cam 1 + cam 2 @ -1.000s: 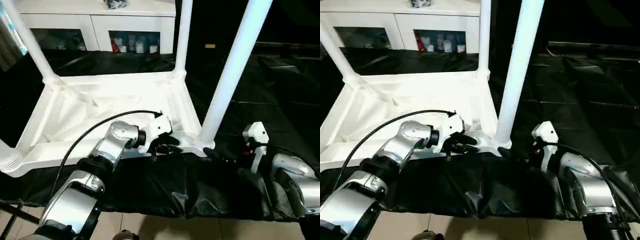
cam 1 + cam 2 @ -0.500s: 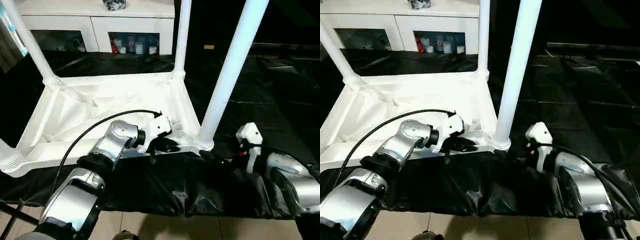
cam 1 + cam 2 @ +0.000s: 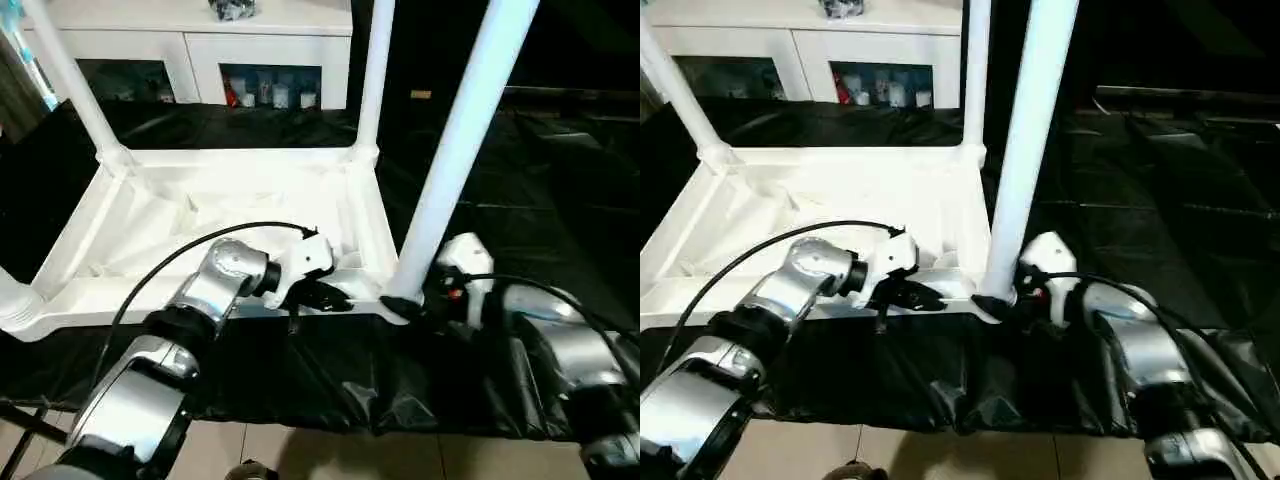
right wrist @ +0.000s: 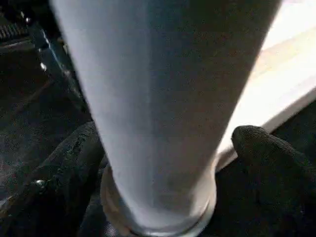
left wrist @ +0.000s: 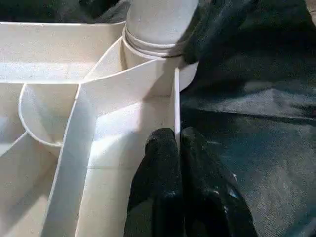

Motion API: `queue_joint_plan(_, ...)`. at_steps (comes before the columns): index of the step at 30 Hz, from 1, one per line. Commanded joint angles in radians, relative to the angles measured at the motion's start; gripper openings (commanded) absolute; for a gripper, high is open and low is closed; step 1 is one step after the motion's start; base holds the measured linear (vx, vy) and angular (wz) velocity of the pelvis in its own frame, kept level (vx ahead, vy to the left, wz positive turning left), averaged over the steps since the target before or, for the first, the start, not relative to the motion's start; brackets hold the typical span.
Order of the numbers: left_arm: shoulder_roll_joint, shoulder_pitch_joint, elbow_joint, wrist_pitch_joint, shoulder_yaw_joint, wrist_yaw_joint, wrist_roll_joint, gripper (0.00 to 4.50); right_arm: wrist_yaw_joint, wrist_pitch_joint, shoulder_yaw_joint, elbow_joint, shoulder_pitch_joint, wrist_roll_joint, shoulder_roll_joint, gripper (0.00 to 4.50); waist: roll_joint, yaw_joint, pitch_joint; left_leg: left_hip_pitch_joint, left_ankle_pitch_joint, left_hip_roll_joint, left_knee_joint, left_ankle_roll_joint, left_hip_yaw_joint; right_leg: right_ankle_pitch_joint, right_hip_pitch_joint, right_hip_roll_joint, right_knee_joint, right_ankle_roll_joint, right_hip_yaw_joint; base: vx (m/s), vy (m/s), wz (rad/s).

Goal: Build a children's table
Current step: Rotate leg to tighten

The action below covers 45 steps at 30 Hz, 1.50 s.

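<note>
Table top (image 3: 200,215) lies upside down on black cloth (image 3: 330,380). Near-right leg (image 3: 455,150) stands upright in its corner socket, its base between the right gripper (image 4: 163,163)'s wide-open fingers. Left gripper (image 5: 177,148) pinched shut on near rim wall. Right wrist view shows fingers (image 4: 266,153) flanking the leg, not visibly touching

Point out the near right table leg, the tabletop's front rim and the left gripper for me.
near right leg (image 3: 452,150), left eye view, mid-shaft.
tabletop's front rim (image 3: 120,311), left eye view, near edge wall.
left gripper (image 5: 177,143), left wrist view, between the fingertips at the rim.
</note>
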Motion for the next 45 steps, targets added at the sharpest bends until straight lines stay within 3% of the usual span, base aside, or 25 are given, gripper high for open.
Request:
queue_joint_plan(1,0.012,0.004,-0.011,-0.002,-0.005,-0.017,-0.003,0.00,0.024,-0.019,0.009,0.023,-0.023,-0.011,0.004,4.22,-0.016,-0.001,-0.065,0.026,-0.174,0.037,-0.064,0.069,-0.016,-0.080,0.044,-0.045,-0.052,-0.274,0.014,0.000,0.000,0.00)
queue_joint_plan(3,0.020,0.007,-0.018,0.003,-0.002,-0.025,-0.007,0.00,0.045,-0.025,0.016,0.038,-0.034,-0.010,0.006,3.86,-0.019,0.000,-0.066,0.026,-0.162,0.038,-0.064,0.073,-0.015,-0.066,0.044,-0.044,-0.050,-0.274,0.014,0.000,0.000,0.00)
queue_joint_plan(12,0.031,0.018,-0.042,0.024,0.009,-0.056,-0.031,0.00,0.097,-0.047,0.029,0.074,-0.051,-0.004,0.010,3.26,-0.016,-0.001,-0.066,0.025,-0.160,0.038,-0.063,0.081,-0.014,-0.064,0.043,-0.044,-0.050,-0.279,0.013,0.000,0.000,0.00)
queue_joint_plan(13,0.032,0.020,-0.049,0.033,0.015,-0.064,-0.042,0.00,0.107,-0.047,0.031,0.076,-0.050,-0.003,0.012,2.99,-0.015,-0.001,-0.066,0.025,-0.162,0.037,-0.063,0.078,-0.014,-0.065,0.044,-0.043,-0.050,-0.279,0.013,0.000,0.000,0.00)
queue_joint_plan(20,0.033,0.017,-0.048,0.051,0.027,-0.067,-0.058,0.00,0.131,-0.052,0.041,0.095,-0.051,0.000,0.028,2.62,-0.012,-0.003,-0.067,0.025,-0.158,0.037,-0.062,0.079,-0.014,-0.039,0.044,-0.043,-0.048,-0.289,0.013,0.000,0.000,0.00)
queue_joint_plan(25,-0.001,-0.011,-0.010,0.072,0.064,0.068,-0.054,0.00,0.008,-0.037,0.012,0.123,-0.048,-0.014,0.087,2.59,-0.020,-0.009,-0.065,0.026,-0.167,0.036,-0.064,0.072,-0.014,-0.071,0.042,-0.043,-0.051,-0.284,0.013,0.000,0.000,0.00)
queue_joint_plan(31,-0.065,-0.062,0.052,0.097,0.095,0.317,-0.020,0.00,-0.309,-0.020,-0.035,0.235,-0.080,-0.071,0.196,2.59,-0.024,-0.030,-0.061,0.030,-0.221,0.031,-0.073,0.020,-0.019,-0.213,0.038,-0.045,-0.067,-0.238,0.018,0.000,0.000,0.00)
queue_joint_plan(36,-0.137,-0.099,0.088,0.115,0.122,0.497,-0.016,0.00,-0.594,0.020,-0.090,0.357,-0.150,-0.084,0.293,2.59,-0.017,-0.040,-0.063,0.030,-0.195,0.028,-0.072,0.011,-0.018,-0.151,0.037,-0.040,-0.064,-0.240,0.019,0.000,0.000,0.00)
queue_joint_plan(37,-0.159,-0.102,0.095,0.099,0.118,0.527,-0.009,0.00,-0.610,-0.019,-0.083,0.375,-0.169,-0.093,0.323,2.59,-0.017,-0.042,-0.065,0.026,-0.181,0.027,-0.070,0.020,-0.018,-0.109,0.041,-0.040,-0.060,-0.244,0.018,0.000,0.000,0.00)
queue_joint_plan(39,-0.169,-0.100,0.094,0.085,0.112,0.518,-0.009,0.00,-0.580,-0.055,-0.069,0.363,-0.173,-0.097,0.339,3.29,-0.018,-0.041,-0.067,0.024,-0.166,0.026,-0.068,0.035,-0.018,-0.072,0.044,-0.041,-0.058,-0.246,0.017,0.000,0.000,0.00)
queue_joint_plan(42,-0.172,-0.094,0.088,0.067,0.107,0.483,-0.016,0.00,-0.533,-0.058,-0.073,0.345,-0.171,-0.082,0.350,3.46,-0.015,-0.041,-0.067,0.024,-0.156,0.026,-0.066,0.060,-0.017,-0.032,0.046,-0.040,-0.057,-0.254,0.017,0.000,0.000,0.00)
queue_joint_plan(45,-0.153,-0.071,0.064,0.030,0.093,0.386,-0.029,0.00,-0.419,-0.071,-0.057,0.292,-0.147,-0.066,0.319,3.76,-0.016,-0.040,-0.064,0.025,-0.186,0.029,-0.069,0.065,-0.018,-0.080,0.046,-0.042,-0.062,-0.253,0.017,0.000,0.000,0.00)
